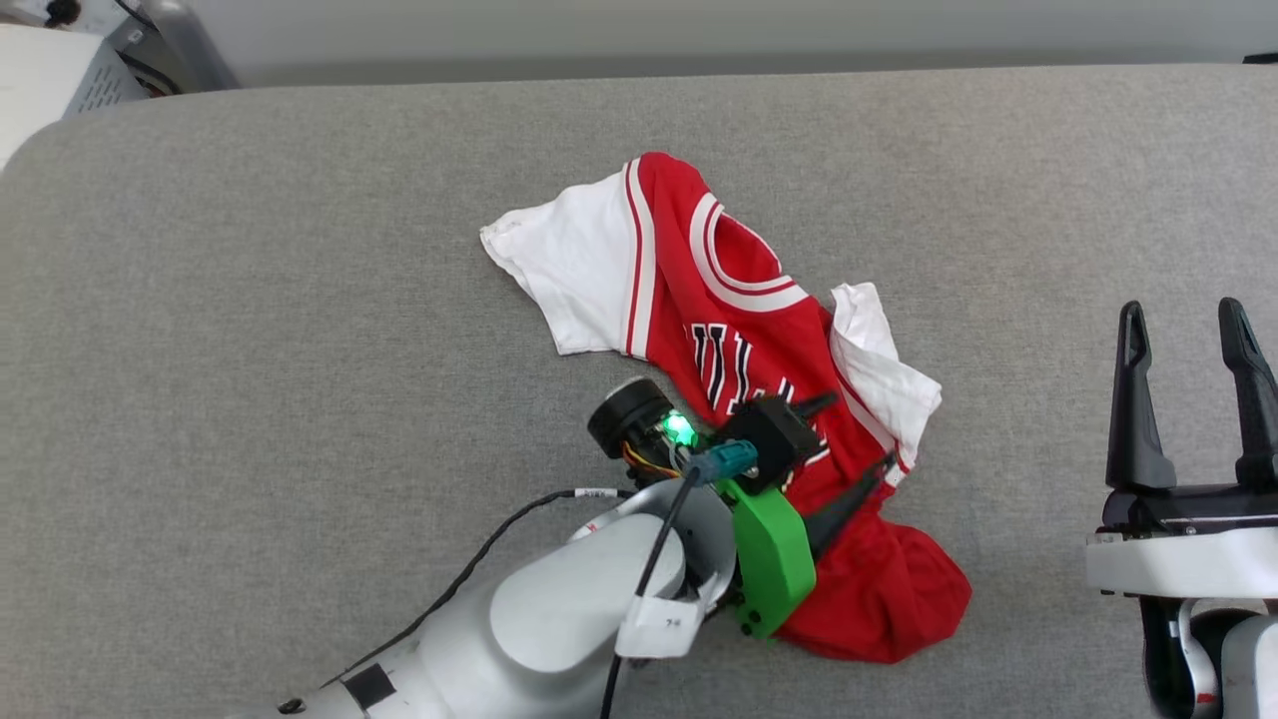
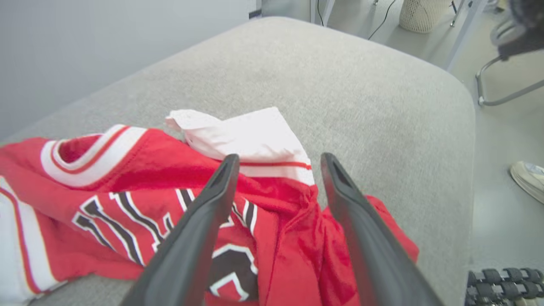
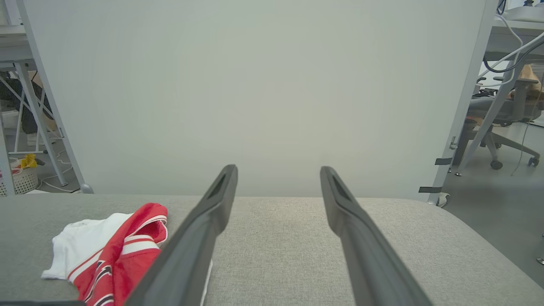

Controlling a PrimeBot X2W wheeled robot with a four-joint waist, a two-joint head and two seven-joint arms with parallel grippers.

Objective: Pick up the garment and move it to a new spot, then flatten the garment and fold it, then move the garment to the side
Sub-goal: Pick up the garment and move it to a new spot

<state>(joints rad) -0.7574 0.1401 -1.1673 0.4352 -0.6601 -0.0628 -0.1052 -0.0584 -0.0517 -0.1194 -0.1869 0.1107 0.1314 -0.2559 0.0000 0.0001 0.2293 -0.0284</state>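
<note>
Left gripper (image 2: 279, 158), jaws spread wide and empty, directly above crumpled red jersey (image 1: 679, 300) whose length runs off to their left; right gripper (image 1: 1181, 310), jaws also open, well apart.

A grey padded table (image 1: 300, 300) with rounded corners stretched out before me. Past its far left corner stood a white box (image 1: 45, 85) with vent holes in its side. A plain pale panel (image 3: 255, 85) rose behind the table's far edge. On the floor beyond one end I saw a whitish mesh bin (image 2: 423, 15) and, nearer, a white shoe (image 2: 529, 178). A grey office chair (image 3: 505, 110) stood further back, and off to the other side sat a small basket (image 3: 17, 180) holding something yellow.
</note>
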